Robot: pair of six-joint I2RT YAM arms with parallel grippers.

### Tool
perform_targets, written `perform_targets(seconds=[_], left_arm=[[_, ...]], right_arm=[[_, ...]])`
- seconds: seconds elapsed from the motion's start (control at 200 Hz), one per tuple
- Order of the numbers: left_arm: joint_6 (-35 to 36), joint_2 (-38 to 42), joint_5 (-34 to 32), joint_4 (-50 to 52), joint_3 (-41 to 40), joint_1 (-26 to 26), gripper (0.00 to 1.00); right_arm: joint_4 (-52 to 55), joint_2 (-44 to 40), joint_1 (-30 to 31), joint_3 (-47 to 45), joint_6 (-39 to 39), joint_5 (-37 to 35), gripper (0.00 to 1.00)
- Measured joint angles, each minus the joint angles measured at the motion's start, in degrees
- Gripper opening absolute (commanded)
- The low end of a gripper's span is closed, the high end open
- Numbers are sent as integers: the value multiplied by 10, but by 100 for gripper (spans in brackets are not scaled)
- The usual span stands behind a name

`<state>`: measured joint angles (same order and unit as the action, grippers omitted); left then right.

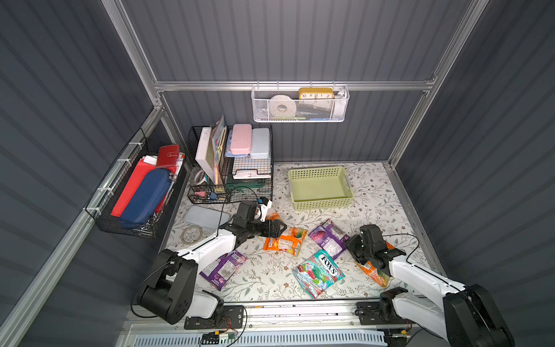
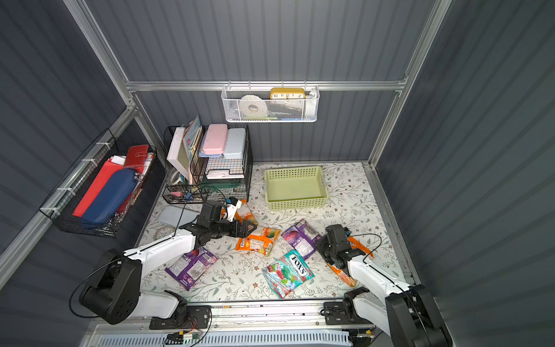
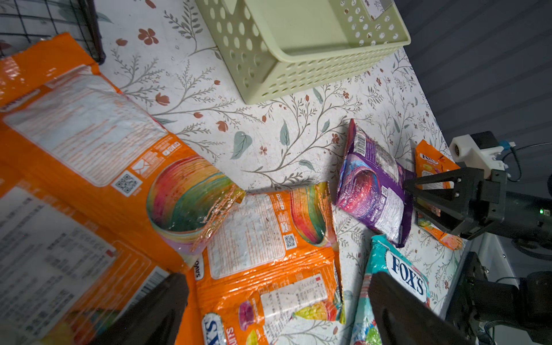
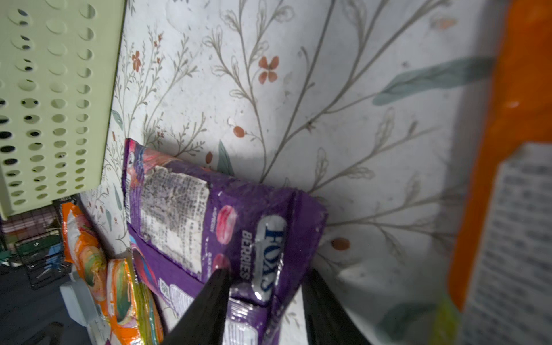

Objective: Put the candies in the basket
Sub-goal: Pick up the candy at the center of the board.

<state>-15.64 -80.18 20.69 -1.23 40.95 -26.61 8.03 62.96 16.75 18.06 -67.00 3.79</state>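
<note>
While the purple FOX'S Berries bag [image 4: 185, 215] lay short of the basket [image 1: 322, 204], long axis pointing toward it, the right gripper [image 4: 265, 273] straddled its near end, jaws half open, not yet clamped.

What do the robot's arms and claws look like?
White shells with chunky black joints on the left arm and right arm. A thin black cable loops beside each. The left claw and right claw have black, pointy triangle fingers.
</note>
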Motion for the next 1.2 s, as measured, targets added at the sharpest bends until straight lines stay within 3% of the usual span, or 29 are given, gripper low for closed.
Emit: perform_targets(seconds=[0.465, 0.725, 0.901, 1.201], left_arm=[[2, 25, -42, 0, -13, 0, 99], [2, 28, -46, 0, -15, 0, 99], [6, 36, -38, -5, -22, -1, 99], [12, 53, -25, -22, -35, -4, 99]], right_arm=[[-28, -32, 13, -23, -39, -27, 0], [8, -150, 14, -21, -29, -38, 0], [48, -214, 18, 26, -8, -45, 0], [50, -196, 28, 168, 32, -66, 0]])
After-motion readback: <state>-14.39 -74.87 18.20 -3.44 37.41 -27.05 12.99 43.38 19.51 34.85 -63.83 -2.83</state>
